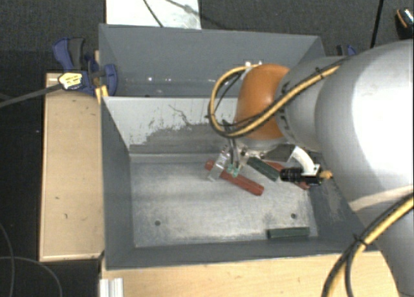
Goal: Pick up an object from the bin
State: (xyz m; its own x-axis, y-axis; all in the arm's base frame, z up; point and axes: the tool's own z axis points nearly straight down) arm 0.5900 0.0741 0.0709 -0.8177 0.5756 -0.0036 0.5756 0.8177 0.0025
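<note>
Item: reddish-brown slim bar [249, 186], long and flat-sided, lying slantwise on the floor of the grey metal bin [168, 211], near the middle of its far edge. Claw [228, 165] is low over the bar's farther end; its opening cannot be told. Risk: gripped so near the end, the bar would likely pivot or slip out; the dark green block [264, 168] just beside it may get nudged.
</note>
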